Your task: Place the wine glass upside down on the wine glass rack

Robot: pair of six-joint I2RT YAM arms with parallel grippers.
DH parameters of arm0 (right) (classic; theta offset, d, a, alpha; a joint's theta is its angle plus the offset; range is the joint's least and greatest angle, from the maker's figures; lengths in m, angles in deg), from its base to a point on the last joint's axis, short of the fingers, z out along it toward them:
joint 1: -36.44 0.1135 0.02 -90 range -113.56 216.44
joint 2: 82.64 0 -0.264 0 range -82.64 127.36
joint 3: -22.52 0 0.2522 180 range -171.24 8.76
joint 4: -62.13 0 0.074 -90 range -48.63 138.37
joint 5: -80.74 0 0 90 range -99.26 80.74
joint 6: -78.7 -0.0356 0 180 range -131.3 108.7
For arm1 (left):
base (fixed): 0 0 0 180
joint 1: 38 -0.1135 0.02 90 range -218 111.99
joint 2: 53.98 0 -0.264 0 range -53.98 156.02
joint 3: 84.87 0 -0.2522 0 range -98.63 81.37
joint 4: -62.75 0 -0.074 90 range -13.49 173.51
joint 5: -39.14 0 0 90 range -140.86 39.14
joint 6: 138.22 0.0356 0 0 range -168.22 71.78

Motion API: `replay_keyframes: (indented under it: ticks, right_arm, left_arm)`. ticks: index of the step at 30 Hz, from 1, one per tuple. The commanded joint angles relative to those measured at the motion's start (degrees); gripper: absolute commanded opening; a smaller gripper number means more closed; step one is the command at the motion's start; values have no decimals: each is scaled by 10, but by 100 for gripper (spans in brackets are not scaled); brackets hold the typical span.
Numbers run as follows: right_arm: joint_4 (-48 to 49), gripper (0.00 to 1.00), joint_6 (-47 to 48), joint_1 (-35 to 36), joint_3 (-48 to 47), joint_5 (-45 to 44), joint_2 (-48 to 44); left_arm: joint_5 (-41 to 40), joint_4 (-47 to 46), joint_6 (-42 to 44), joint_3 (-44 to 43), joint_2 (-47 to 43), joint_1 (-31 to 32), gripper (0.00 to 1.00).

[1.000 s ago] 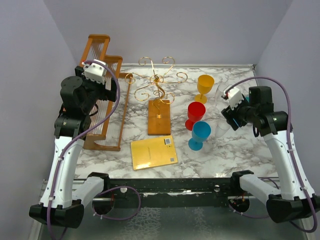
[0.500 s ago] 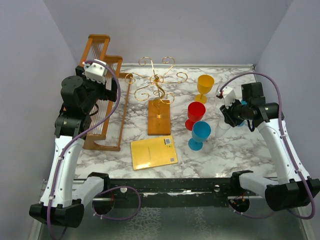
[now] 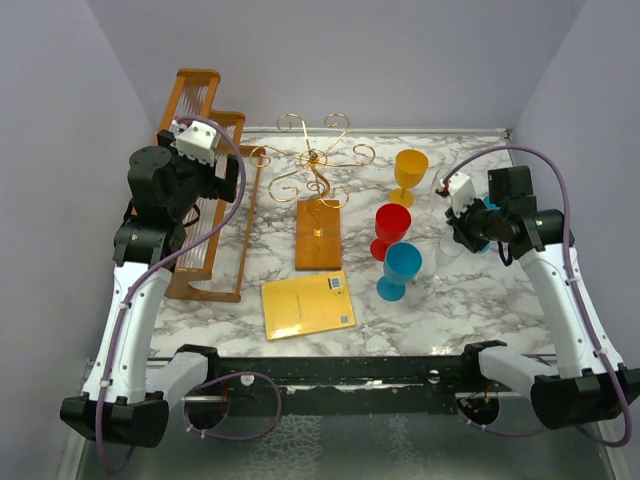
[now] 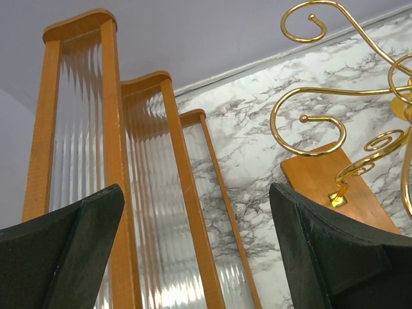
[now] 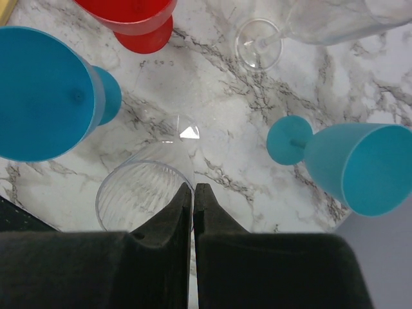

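I'm working a robot lab cell, not a home: a marble-print desk (image 3: pixel 470 300) boxed in by plain lavender walls (image 3: pixel 380 60) on its far, left and right edges. The left arm (image 3: pixel 130 320) and right arm (image 3: pixel 565 300) are mounted at a black rail (image 3: pixel 330 370) along the near edge, with purple cables (image 3: pixel 520 150) looping loose. The props look staged: gold wire rack (image 3: pixel 318 165) mid-desk, wooden frame (image 3: pixel 200 100) at the far-left corner, coloured goblets (image 3: pixel 392 225) and a clear wine glass (image 5: pixel 138 193) toward the right edge, yellow booklet (image 3: pixel 307 305) toward the near edge.
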Motion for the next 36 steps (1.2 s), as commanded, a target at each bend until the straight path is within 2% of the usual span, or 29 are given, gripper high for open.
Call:
replay_keyframes:
  ticks: [1, 7, 13, 20, 27, 33, 36]
  right_arm:
    - [17, 1, 11, -2, -36, -41, -53]
    - [-4, 1, 20, -2, -85, -2, -85]
    - [-11, 1, 28, -2, -171, 20, -79]
    - [23, 1, 15, -2, -282, 75, -70]
    - [61, 1, -52, -2, -391, 201, 16]
    - [109, 1, -130, -2, -499, 169, 88]
    - [149, 1, -157, -2, -516, 154, 102]
  left_arm:
    - [-16, 8, 6, -29, 15, -5, 99]
    - [-40, 10, 3, -57, 41, -5, 99]
    - [-17, 9, -12, -89, 54, -5, 99]
    - [52, -14, -71, -119, 67, -5, 99]
    - [152, -39, -146, -147, 76, -4, 99]
    - [206, -56, -205, -165, 89, 7, 96]
    - [216, -69, -234, -172, 100, 16, 94]
